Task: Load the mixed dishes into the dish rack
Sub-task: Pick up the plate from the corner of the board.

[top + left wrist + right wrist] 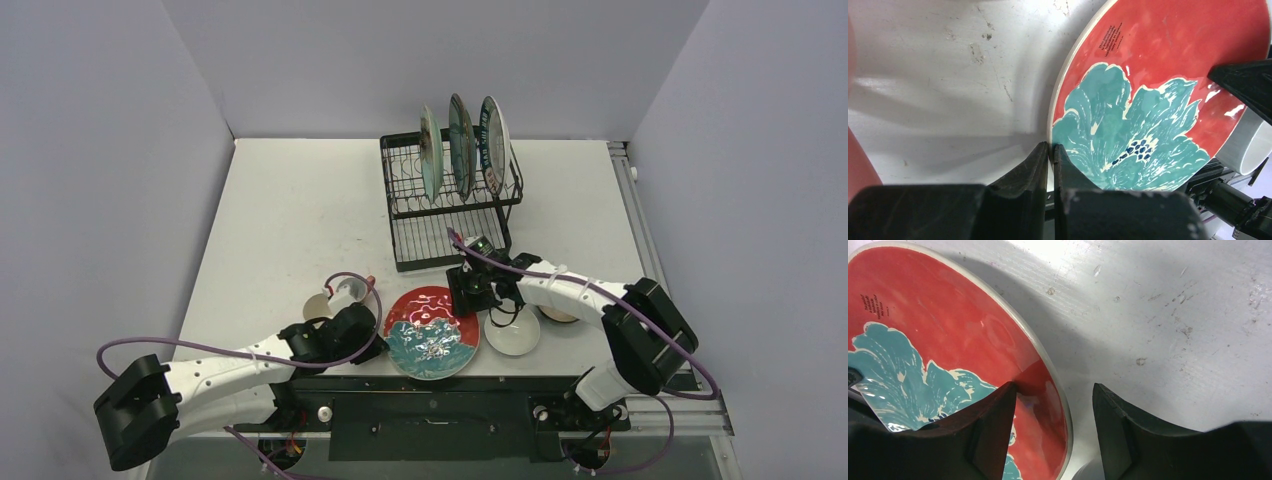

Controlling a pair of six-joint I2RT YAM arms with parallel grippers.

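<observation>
The red plate with a teal flower (432, 332) lies at the table's front edge. My left gripper (378, 332) is shut on its left rim; the left wrist view shows the fingertips (1040, 155) pinching the edge of the plate (1158, 90). My right gripper (468, 300) is open at the plate's far right rim. In the right wrist view (1055, 405) one finger is over the plate (948, 340) and the other over bare table. The black wire dish rack (450, 215) stands behind, with three plates (462, 145) upright in its top slots.
A white bowl (512, 332) sits right of the red plate, touching it or nearly so, and shows in the left wrist view (1248, 150). Another bowl (557, 314) is partly hidden under my right arm. Two mugs (340, 295) stand just behind my left gripper.
</observation>
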